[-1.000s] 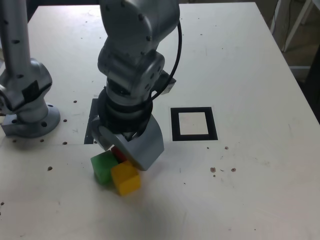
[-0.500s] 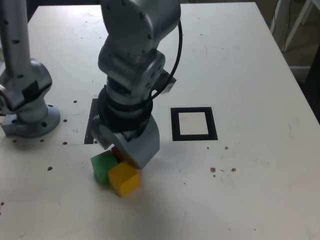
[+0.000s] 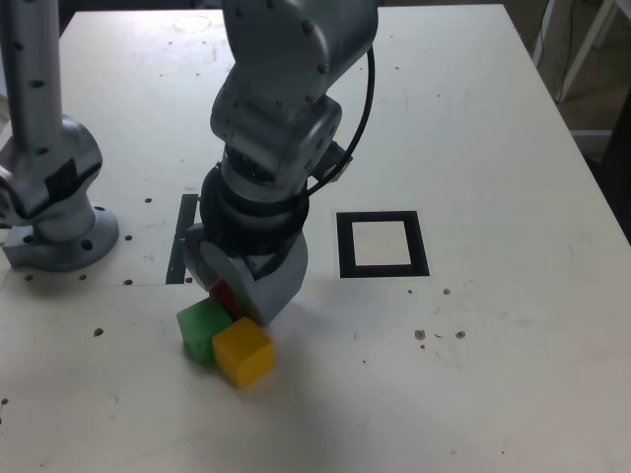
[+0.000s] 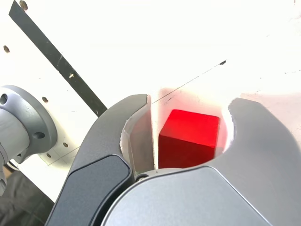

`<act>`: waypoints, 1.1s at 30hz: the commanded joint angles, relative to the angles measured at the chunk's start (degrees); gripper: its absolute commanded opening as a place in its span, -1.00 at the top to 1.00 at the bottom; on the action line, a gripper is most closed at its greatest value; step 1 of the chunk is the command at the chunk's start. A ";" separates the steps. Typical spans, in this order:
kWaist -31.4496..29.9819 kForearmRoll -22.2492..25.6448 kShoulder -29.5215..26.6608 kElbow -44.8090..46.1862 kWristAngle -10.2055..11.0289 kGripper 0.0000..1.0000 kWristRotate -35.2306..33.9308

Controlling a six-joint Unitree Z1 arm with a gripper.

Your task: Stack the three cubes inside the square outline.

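Observation:
The red cube (image 3: 225,295) (image 4: 190,136) sits between the jaws of my gripper (image 3: 237,301) (image 4: 190,102), which has shut on it. In the wrist view both grey jaws press its sides, low over the white table. The arm's body hides most of that cube in the exterior view. The green cube (image 3: 201,327) and the yellow cube (image 3: 243,352) rest on the table just in front of the gripper, touching each other. The square outline (image 3: 345,244) lies flat to the exterior view's right of the gripper, with nothing inside it.
A second grey arm's base (image 3: 54,212) (image 4: 23,127) stands at the exterior view's left. A narrow black strip (image 3: 181,236) (image 4: 56,56) lies behind the gripper. The table's right edge (image 3: 582,168) runs near a dark gap, and small dark specks (image 3: 439,335) dot the surface.
The jaws have closed in on the red cube. The arm's upper body has leaned toward the exterior view's right. The yellow cube has shifted slightly toward the green one.

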 commanded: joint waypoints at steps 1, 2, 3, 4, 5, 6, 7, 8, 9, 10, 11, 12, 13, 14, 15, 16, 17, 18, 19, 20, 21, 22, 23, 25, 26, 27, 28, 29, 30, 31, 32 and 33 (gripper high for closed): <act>0.13 0.14 -0.04 -0.13 -0.06 0.26 0.12; 0.13 0.16 -0.17 -0.11 -0.01 0.29 0.11; 0.13 0.15 -0.28 -0.10 0.07 0.32 0.09; 0.13 0.10 -0.39 -0.11 0.18 0.35 0.06; 0.14 -0.03 -0.48 -0.12 0.30 0.39 0.03; 0.15 -0.22 -0.57 -0.13 0.42 0.43 0.01; 0.17 -0.41 -0.63 -0.16 0.52 0.46 -0.02; 0.18 -0.57 -0.67 -0.20 0.59 0.48 -0.04; 0.20 -0.70 -0.73 -0.26 0.63 0.50 -0.04; 0.22 -0.81 -0.83 -0.30 0.65 0.51 -0.04; 0.23 -0.84 -0.98 -0.38 0.66 0.51 -0.04; 0.23 -0.71 -1.23 -0.60 0.68 0.51 -0.04; 0.23 -0.46 -1.45 -0.87 0.72 0.51 -0.04; 0.23 -0.04 -1.66 -1.27 0.79 0.51 -0.04; 0.23 0.65 -1.83 -1.86 0.90 0.51 -0.05; 0.23 1.61 -1.96 -2.64 1.08 0.51 -0.07; 0.23 2.81 -2.06 -3.60 1.34 0.51 -0.12; 0.23 4.18 -2.10 -4.70 1.67 0.51 -0.17; 0.23 5.65 -2.09 -5.95 2.04 0.51 -0.24; 0.24 7.16 -2.04 -7.33 2.45 0.51 -0.31; 0.27 8.65 -1.96 -8.84 2.88 0.51 -0.37; 0.32 10.08 -1.82 -10.48 3.31 0.51 -0.43; 0.39 11.43 -1.62 -12.29 3.71 0.51 -0.46; 0.68 14.06 -0.99 -16.33 4.28 0.51 -0.48; 0.92 15.42 -0.56 -18.53 4.42 0.51 -0.48; 1.23 16.76 -0.09 -20.80 4.45 0.51 -0.48; 1.56 18.01 0.42 -23.10 4.40 0.51 -0.48; 1.93 19.22 0.97 -25.39 4.29 0.51 -0.49; 2.35 20.36 1.56 -27.61 4.11 0.51 -0.56; 2.94 21.73 2.36 -30.32 3.90 0.51 -0.84; 3.39 22.55 2.90 -32.03 3.82 0.51 -1.25; 3.84 23.22 3.38 -33.40 3.80 0.51 -1.85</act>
